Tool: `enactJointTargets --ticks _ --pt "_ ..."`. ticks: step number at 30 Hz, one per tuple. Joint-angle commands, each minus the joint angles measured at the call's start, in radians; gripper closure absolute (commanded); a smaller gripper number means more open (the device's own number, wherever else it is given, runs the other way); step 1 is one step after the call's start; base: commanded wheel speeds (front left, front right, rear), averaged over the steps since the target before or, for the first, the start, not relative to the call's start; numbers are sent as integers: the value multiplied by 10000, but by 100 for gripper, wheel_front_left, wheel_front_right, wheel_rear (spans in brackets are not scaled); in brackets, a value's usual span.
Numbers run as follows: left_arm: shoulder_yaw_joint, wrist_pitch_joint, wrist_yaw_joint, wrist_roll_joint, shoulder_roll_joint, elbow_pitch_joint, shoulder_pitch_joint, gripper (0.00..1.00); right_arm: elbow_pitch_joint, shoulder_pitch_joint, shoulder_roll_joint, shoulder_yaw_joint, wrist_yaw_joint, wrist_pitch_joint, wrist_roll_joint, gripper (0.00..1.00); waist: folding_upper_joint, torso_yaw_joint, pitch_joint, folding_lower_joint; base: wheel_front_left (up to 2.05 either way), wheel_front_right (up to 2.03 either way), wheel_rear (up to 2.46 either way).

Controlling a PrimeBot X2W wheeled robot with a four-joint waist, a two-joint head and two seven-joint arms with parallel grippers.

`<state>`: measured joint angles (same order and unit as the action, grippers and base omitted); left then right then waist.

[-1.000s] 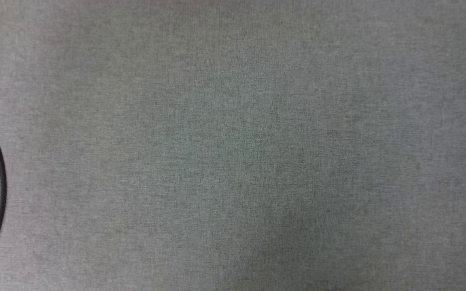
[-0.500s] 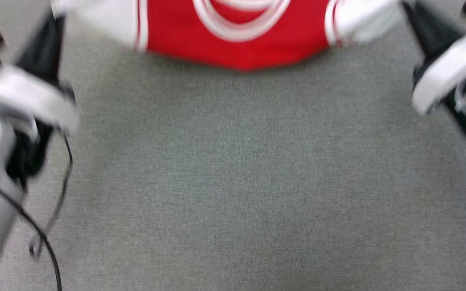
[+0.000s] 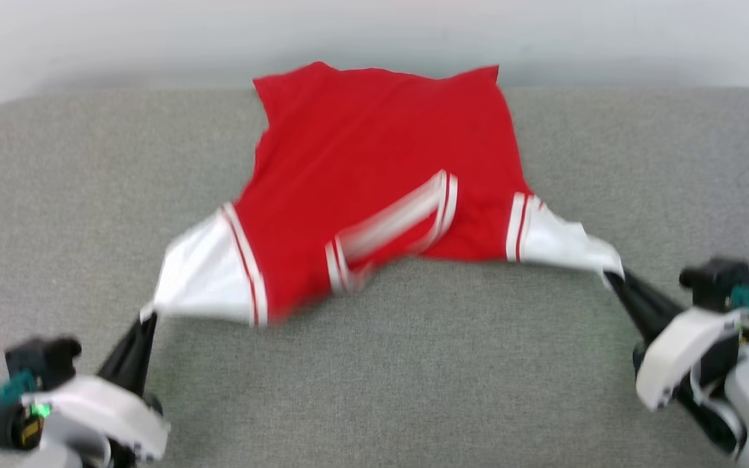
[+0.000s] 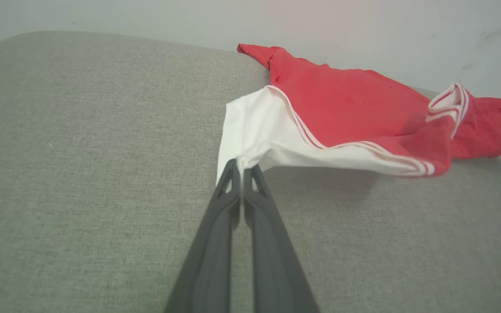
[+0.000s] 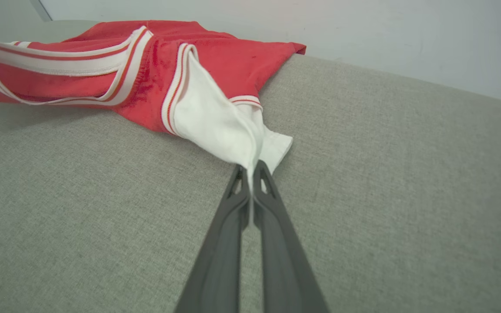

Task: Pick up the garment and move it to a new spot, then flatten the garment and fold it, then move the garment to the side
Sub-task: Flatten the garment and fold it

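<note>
Head view: the red shirt (image 3: 374, 149) lies rumpled on grey woven cloth (image 3: 413, 364), its white sleeves (image 3: 205, 279) pulled to points.
Left wrist view: the left gripper (image 4: 242, 167) is pinched tight on one.
Right wrist view: the right gripper (image 5: 250, 170) clamps the other.

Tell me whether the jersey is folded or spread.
Spread, not folded: the jersey lies open on the grey cushion, white sleeves stretched apart, collar rumpled.

red garment (image 3: 374, 143), white striped sleeves
</note>
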<state>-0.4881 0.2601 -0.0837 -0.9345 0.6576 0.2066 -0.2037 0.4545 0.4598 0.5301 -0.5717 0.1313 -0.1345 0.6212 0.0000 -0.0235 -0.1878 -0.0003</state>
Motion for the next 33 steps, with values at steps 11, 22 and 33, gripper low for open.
enactJointTargets --ticks 11,22,33 --pt "967 74 67 -93 -672 713 2681 100 -348 -3616 -542 1401 -12 247 -351 100 0 232 1426 3 0 0 0" --pt "1545 74 -64 53 -892 814 4298 100 -1390 -6411 -730 3282 -15 869 -623 100 0 173 1631 3 0 0 0" --pt "1774 75 -156 434 -1195 516 4145 100 -2317 -6826 -1160 4469 -15 1651 -1013 0 0 -11 1517 3 0 0 0"
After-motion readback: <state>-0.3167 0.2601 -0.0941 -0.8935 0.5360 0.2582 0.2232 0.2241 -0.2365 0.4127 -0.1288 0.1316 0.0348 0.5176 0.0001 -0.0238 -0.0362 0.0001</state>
